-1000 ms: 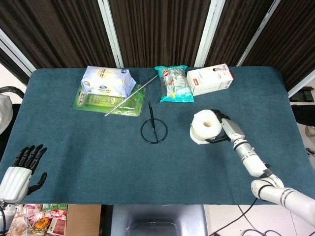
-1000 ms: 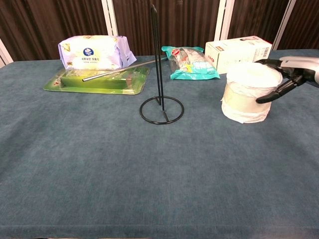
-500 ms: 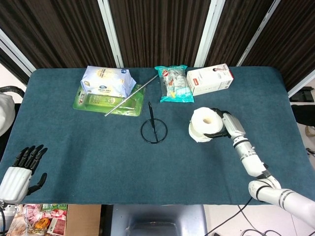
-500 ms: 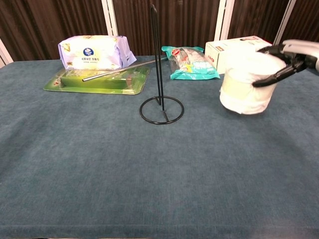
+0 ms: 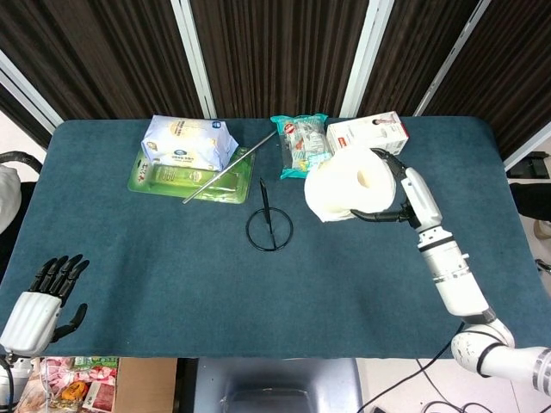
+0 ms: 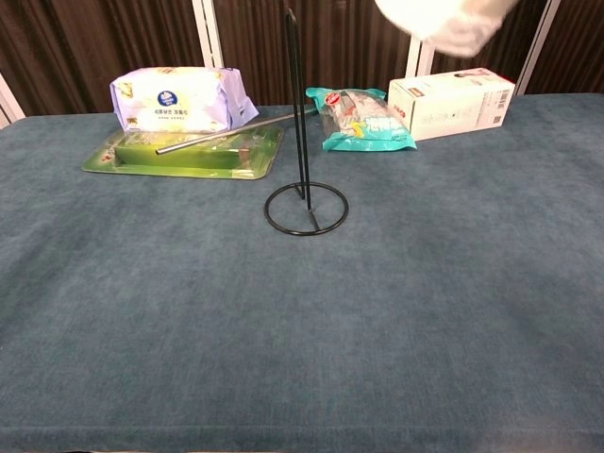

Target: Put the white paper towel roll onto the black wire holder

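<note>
My right hand [image 5: 398, 194] grips the white paper towel roll [image 5: 346, 184] and holds it high above the table, to the right of the black wire holder [image 5: 268, 222]. In the chest view only the roll's underside [image 6: 445, 21] shows at the top edge, while the holder's base ring [image 6: 306, 209] and tall upright rod stand in the middle of the table. The roll is tilted, its core hole facing up and to the right. My left hand [image 5: 39, 303] rests off the near left corner of the table with its fingers apart and nothing in it.
At the back left a green tray [image 5: 186, 177] carries a wipes pack [image 5: 186, 142] and a metal rod [image 5: 228, 168]. A teal snack bag [image 5: 300, 146] and a white box [image 5: 372, 132] lie at the back, behind the roll.
My right hand has lifted the roll well off the table and carried it left toward the holder. In the chest view it has risen to the top edge. The left hand has barely moved.
</note>
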### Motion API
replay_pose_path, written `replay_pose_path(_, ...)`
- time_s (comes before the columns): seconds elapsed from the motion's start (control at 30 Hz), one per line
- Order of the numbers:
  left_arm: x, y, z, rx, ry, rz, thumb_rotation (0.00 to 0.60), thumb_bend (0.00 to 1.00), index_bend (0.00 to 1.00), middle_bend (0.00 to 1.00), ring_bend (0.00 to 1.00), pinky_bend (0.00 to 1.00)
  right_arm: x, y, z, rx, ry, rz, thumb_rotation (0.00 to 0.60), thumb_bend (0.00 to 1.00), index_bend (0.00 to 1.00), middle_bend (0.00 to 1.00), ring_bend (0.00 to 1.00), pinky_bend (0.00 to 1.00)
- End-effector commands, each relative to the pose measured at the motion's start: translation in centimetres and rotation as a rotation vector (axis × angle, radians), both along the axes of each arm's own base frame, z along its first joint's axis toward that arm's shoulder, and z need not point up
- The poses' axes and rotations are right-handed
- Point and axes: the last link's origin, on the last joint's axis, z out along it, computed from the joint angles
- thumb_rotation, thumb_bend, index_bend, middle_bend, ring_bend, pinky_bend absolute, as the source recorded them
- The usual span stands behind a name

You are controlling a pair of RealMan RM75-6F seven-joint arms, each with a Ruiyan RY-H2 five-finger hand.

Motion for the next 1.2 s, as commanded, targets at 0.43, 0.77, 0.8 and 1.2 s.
replay_pose_path(0.43, -0.1, 0.0, 0.2, 0.003, -0.006, 0.007, 0.600, 0.46, 0.00, 0.03, 0.01, 0.08, 13.2, -1.5, -0.9, -0.031, 0.140, 0.036, 0.600, 0.30, 0.84, 0.63, 0.53, 0.28)
replay_pose_path(0.77, -0.2, -0.1, 0.4, 0.000, -0.011, 0.005, 0.600, 0.46, 0.00, 0.03, 0.00, 0.08, 14.4, -2.1, -5.1, 0.054, 0.186, -0.021, 0.600, 0.29, 0.84, 0.63, 0.53, 0.28)
replay_pose_path(0.8, -0.2, -0.1, 0.4, 0.000, -0.011, 0.005, 0.600, 0.46, 0.00, 0.03, 0.00, 0.08, 14.4, -2.1, -5.3, 0.060, 0.186, -0.021, 0.600, 0.29, 0.83, 0.63, 0.53, 0.28)
replay_pose_path(1.2, -0.3, 0.0, 0.6, 0.005, -0.014, 0.005, 0.600, 0.46, 0.00, 0.03, 0.00, 0.08, 14.2, -2.4, -6.4, 0.048, 0.221, -0.037, 0.600, 0.29, 0.83, 0.63, 0.53, 0.28)
